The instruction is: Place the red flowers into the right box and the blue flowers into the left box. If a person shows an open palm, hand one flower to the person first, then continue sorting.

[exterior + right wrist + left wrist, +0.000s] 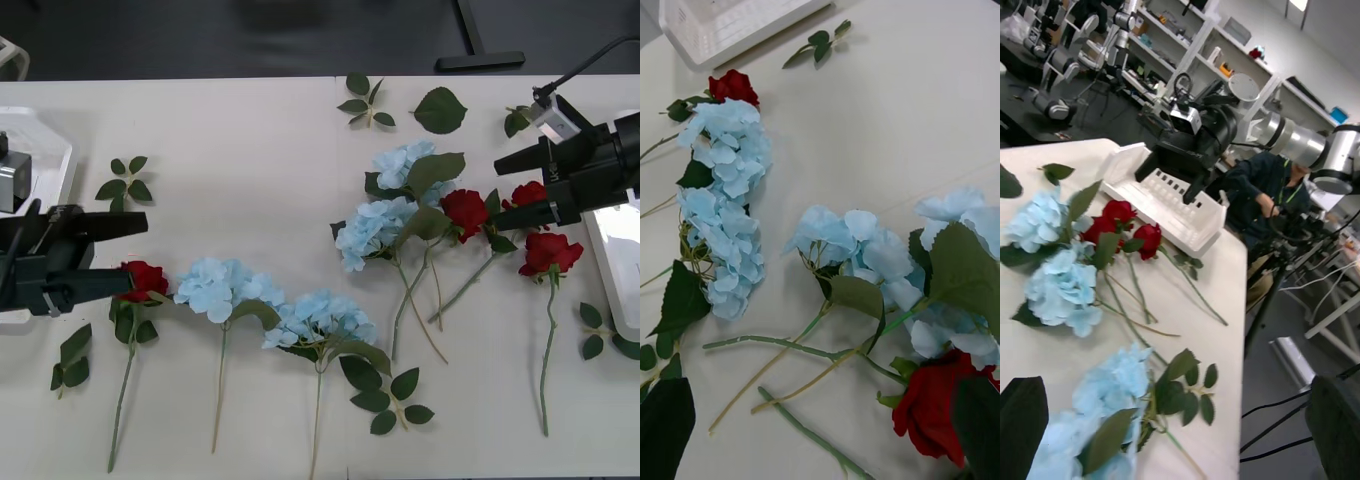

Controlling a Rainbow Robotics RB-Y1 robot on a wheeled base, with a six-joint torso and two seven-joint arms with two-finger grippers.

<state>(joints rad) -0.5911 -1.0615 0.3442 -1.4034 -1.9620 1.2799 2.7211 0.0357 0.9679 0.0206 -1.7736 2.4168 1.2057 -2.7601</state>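
Three red flowers (465,210) (528,193) (550,253) lie at the table's right. My right gripper (498,195) hovers open beside them, next to the right box (610,262). A fourth red flower (146,278) lies at the left, below the lower finger of my open left gripper (138,253), which holds nothing. Several blue flowers (215,285) (320,320) (372,228) (405,163) are spread across the middle. The left box (50,140) stands at the left edge. In the left wrist view the right gripper (1165,187) hangs over the right box (1196,229).
Loose green leaf sprigs (365,102) (127,180) (395,395) and a single leaf (440,110) are scattered on the white table (250,150). My grey left wrist camera hangs over the left box. The table's far edge meets a dark floor.
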